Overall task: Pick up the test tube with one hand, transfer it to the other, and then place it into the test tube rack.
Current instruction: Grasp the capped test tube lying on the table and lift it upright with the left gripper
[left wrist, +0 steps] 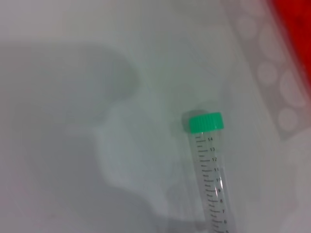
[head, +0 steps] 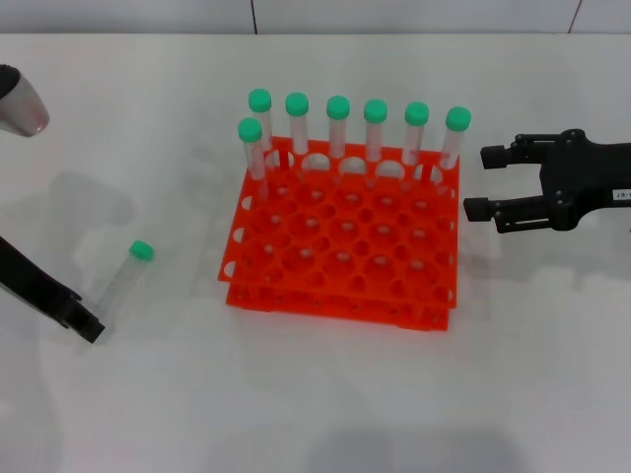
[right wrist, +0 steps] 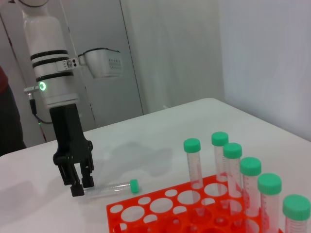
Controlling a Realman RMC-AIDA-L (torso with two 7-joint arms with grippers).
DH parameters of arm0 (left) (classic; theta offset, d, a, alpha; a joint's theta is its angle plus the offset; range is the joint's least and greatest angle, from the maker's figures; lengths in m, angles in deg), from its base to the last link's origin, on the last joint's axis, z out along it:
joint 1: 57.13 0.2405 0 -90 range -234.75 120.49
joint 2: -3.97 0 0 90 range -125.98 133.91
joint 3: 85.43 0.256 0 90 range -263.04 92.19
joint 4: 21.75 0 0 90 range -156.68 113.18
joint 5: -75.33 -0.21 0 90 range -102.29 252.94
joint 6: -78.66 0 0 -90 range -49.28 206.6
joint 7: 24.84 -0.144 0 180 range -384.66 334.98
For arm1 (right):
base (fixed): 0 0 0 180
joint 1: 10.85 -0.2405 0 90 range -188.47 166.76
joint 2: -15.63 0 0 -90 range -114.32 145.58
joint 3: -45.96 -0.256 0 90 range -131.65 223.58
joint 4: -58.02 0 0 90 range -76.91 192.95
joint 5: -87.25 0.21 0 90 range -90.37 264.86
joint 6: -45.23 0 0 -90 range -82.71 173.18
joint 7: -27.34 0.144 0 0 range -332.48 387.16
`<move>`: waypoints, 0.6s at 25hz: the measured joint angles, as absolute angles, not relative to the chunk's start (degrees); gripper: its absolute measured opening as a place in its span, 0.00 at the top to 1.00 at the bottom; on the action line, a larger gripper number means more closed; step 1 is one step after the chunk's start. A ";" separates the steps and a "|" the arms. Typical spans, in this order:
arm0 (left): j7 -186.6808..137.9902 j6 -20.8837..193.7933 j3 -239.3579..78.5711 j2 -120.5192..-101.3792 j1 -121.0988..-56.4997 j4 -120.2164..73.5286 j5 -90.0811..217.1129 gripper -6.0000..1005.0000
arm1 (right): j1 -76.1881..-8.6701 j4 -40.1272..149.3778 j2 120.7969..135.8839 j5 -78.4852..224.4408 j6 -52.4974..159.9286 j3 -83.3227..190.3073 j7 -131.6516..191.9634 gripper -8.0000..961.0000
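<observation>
Green-capped test tube (head: 125, 278) at left fingers (head: 87, 325)

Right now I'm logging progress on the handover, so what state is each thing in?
Test tube: lying on the table, capped, not lifted.
Left tool: down at the tube's bottom end, fingers part open, grip unclear.
Right tool: open, empty, hovering beside the rack.
Test tube rack: upright, seven capped tubes standing along its far side, other holes empty.
</observation>
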State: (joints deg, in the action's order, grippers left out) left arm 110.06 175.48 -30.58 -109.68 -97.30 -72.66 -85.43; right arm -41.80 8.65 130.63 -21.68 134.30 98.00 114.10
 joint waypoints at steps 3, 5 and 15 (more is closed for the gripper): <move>110.12 175.06 -30.59 -109.67 -97.54 -72.13 -85.48 0.58 | -41.73 8.68 130.66 -21.38 134.24 97.99 113.95 0.18; 110.14 174.93 -30.58 -109.67 -97.60 -72.11 -85.48 0.58 | -41.67 8.68 130.67 -21.37 134.23 98.00 113.93 0.18; 110.00 174.75 -30.58 -109.67 -97.77 -72.05 -85.51 0.58 | -41.78 8.98 130.64 -21.30 134.24 98.00 113.91 0.18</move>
